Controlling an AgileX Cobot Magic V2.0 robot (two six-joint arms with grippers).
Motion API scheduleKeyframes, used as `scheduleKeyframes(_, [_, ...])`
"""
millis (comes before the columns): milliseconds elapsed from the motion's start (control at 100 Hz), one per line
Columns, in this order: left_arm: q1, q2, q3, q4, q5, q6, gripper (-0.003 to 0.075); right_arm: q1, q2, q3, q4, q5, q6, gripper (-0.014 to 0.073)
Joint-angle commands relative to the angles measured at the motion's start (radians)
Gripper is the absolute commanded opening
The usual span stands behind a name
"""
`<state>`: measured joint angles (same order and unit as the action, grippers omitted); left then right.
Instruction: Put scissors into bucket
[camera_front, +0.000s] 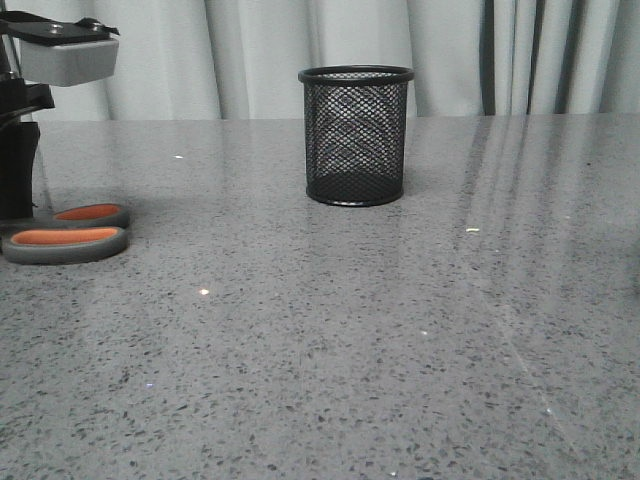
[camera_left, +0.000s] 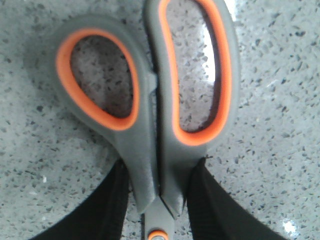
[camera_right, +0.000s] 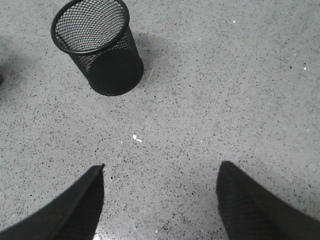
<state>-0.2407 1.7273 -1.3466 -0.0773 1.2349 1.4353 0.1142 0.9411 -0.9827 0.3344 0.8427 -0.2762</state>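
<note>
The scissors (camera_front: 65, 232) lie flat on the table at the far left, their grey handles with orange lining pointing right; the blades are out of view. In the left wrist view my left gripper (camera_left: 159, 167) is closed on the scissors (camera_left: 155, 150) at the neck just below the finger loops, both fingers touching the grey plastic. The left arm (camera_front: 18, 160) stands over them. The bucket (camera_front: 355, 135), a black mesh cup, stands upright at the table's middle back, well right of the scissors. My right gripper (camera_right: 161, 170) is open and empty above bare table, with the bucket (camera_right: 97, 50) ahead of it.
The grey speckled table (camera_front: 350, 330) stretches wide in front. A small pale crumb (camera_front: 472, 230) lies right of the bucket. Light curtains (camera_front: 250, 50) hang behind the table's far edge.
</note>
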Motion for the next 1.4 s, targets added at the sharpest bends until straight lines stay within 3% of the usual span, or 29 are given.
scheduleKeyframes(0, [-0.010,-0.034,-0.020,-0.022,0.036,0.000,0.0082,0.001,-0.008,-0.037,0.011,-0.064,-0.011,0.0437])
scheduleKeyframes(330, [-0.010,-0.053,-0.050,-0.020,0.041,-0.004,0.0082,0.001,-0.008,-0.037,0.011,-0.064,-0.011,0.0437])
scheduleKeyframes(970, [-0.010,-0.141,-0.265,-0.044,0.041,-0.038,0.0082,0.001,-0.008,-0.037,0.030,-0.085,-0.011,0.0437])
scheduleKeyframes(1140, [-0.010,-0.170,-0.335,-0.117,0.041,-0.038,0.0082,0.001,-0.008,-0.037,0.116,-0.113,-0.058,0.0437])
scheduleKeyframes(1390, [-0.061,-0.199,-0.457,-0.144,0.041,-0.038,0.0082,0.001,-0.008,-0.042,0.354,-0.141,-0.188,0.0437])
